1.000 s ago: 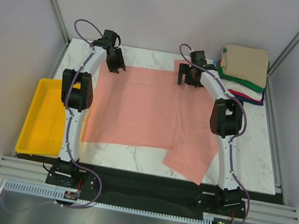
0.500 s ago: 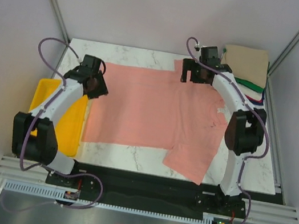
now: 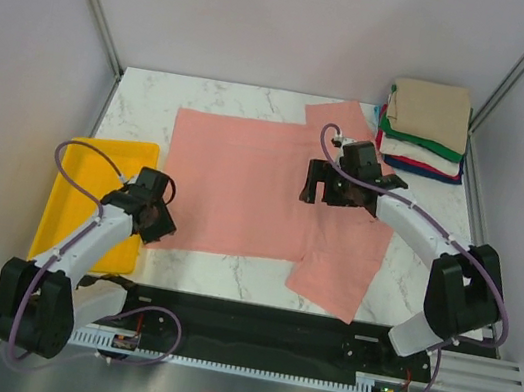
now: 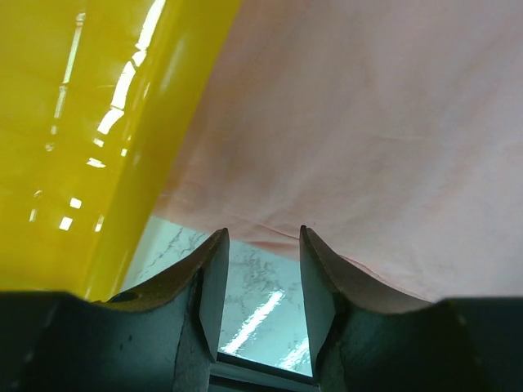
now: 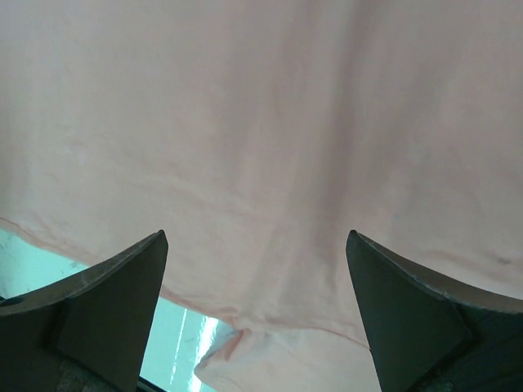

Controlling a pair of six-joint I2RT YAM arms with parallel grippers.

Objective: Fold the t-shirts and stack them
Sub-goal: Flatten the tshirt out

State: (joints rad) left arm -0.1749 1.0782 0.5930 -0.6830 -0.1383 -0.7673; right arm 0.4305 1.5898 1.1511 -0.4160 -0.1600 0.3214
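From above, the salmon-pink t-shirt lies spread flat mid-counter, with the folded t-shirts stacked at the far right corner. The left gripper sits at the shirt's near-left corner beside the yellow tray, and the right gripper is over its right half. The left wrist view shows fingers narrowly parted over the hem, empty. The right wrist view shows fingers spread wide above pink cloth, gripping nothing.

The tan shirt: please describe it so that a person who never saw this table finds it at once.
Go to the far right corner of the marble table, where a pile of folded shirts sits. The tan shirt is the top one, above green, white, red and blue layers, unlike the pink shirt spread flat.
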